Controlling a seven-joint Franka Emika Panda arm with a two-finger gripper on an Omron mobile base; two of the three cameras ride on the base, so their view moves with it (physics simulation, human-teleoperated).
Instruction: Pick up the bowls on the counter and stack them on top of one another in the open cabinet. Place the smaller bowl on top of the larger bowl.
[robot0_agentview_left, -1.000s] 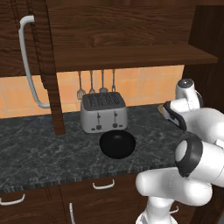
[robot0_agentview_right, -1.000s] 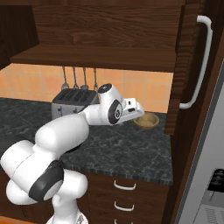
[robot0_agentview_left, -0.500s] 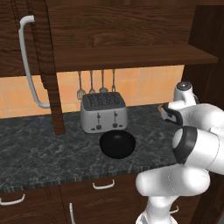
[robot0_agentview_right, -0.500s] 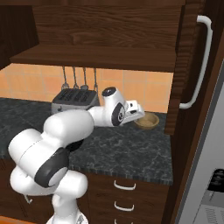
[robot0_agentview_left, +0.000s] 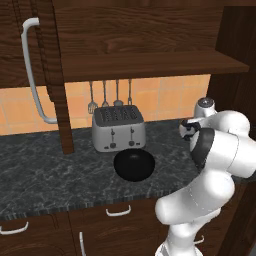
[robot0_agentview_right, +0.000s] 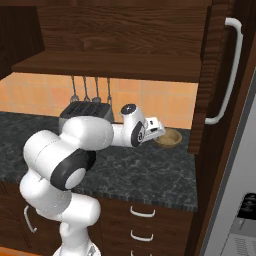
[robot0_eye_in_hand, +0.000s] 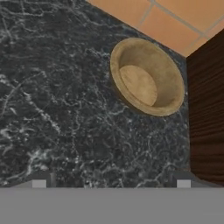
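Since the earlier frames, the gripper (robot0_agentview_right: 159, 128) has been carried slightly nearer the tan bowl (robot0_eye_in_hand: 146, 77), its jaws spread fully wide and holding nothing. From left to right, the black bowl (robot0_agentview_left: 133, 164) is seen on the counter (robot0_agentview_left: 45, 175) before the toaster (robot0_agentview_left: 118, 128), and the tan bowl rests at the counter's far right, beside the wooden panel.
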